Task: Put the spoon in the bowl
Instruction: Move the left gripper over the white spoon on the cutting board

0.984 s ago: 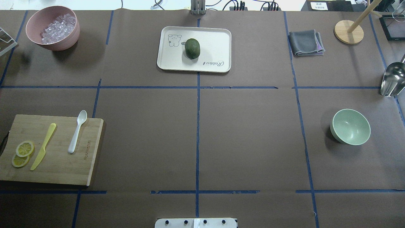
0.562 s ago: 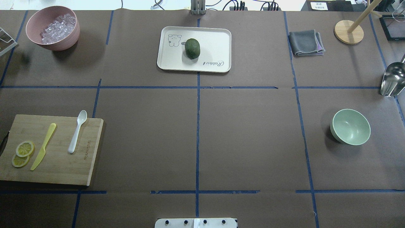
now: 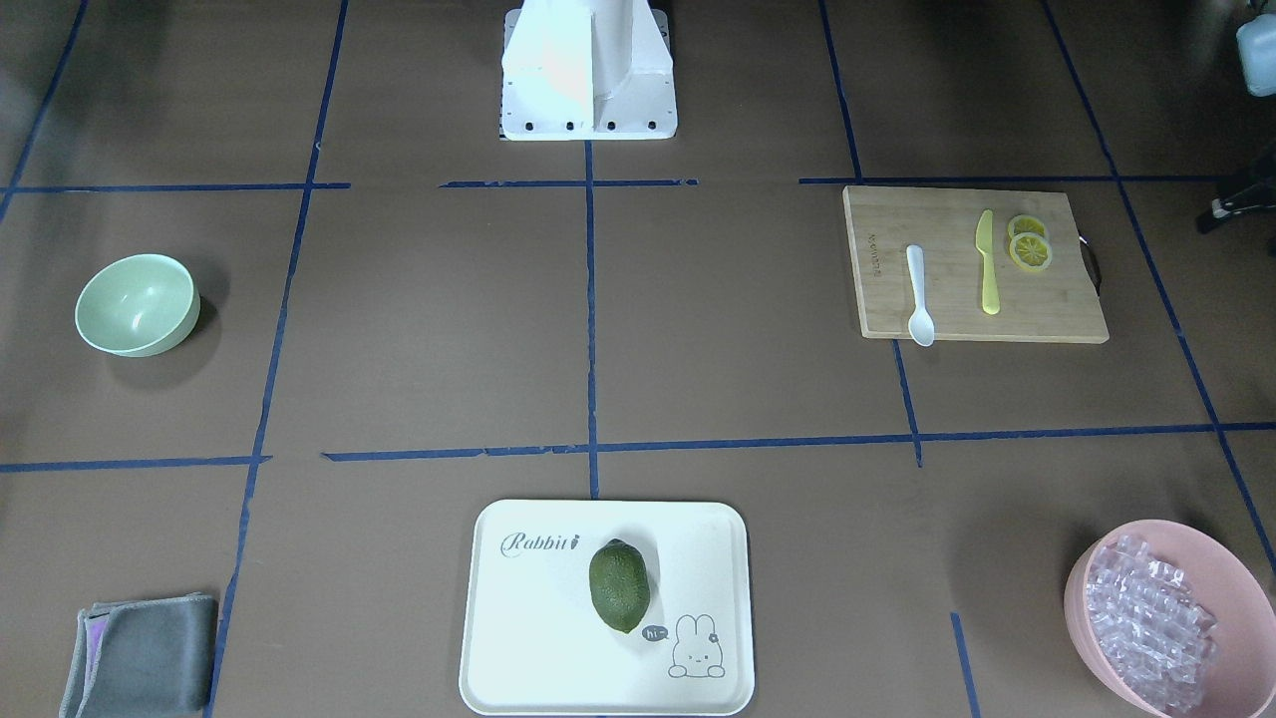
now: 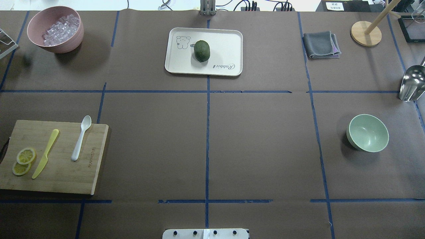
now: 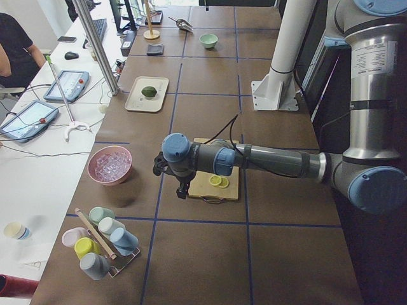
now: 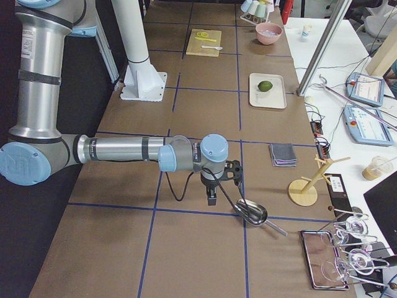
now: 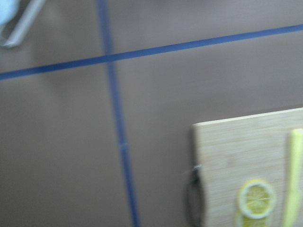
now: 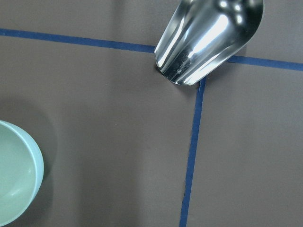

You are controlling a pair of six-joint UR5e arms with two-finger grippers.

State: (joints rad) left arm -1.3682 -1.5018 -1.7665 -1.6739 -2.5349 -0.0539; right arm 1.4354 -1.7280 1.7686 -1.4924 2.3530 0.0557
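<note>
The white spoon (image 4: 81,138) lies on the cutting board (image 4: 66,172) at the near left, scoop pointing away from me; it also shows in the front view (image 3: 918,296). The mint-green bowl (image 4: 367,132) stands empty at the right, and its rim shows in the right wrist view (image 8: 19,175). My left gripper (image 5: 182,189) hangs over the board's outer end, seen from the side and at the edge of the front view. My right gripper (image 6: 211,197) hangs near the metal scoop (image 6: 251,212), seen only from the side. Both are open.
On the board lie a yellow-green knife (image 4: 45,153) and lemon slices (image 4: 23,161). A pink bowl of clear pieces (image 4: 55,29) stands far left. A white tray (image 4: 229,43) holds a green fruit (image 4: 202,50). A grey cloth (image 4: 321,44) and a wooden stand (image 4: 366,33) are far right.
</note>
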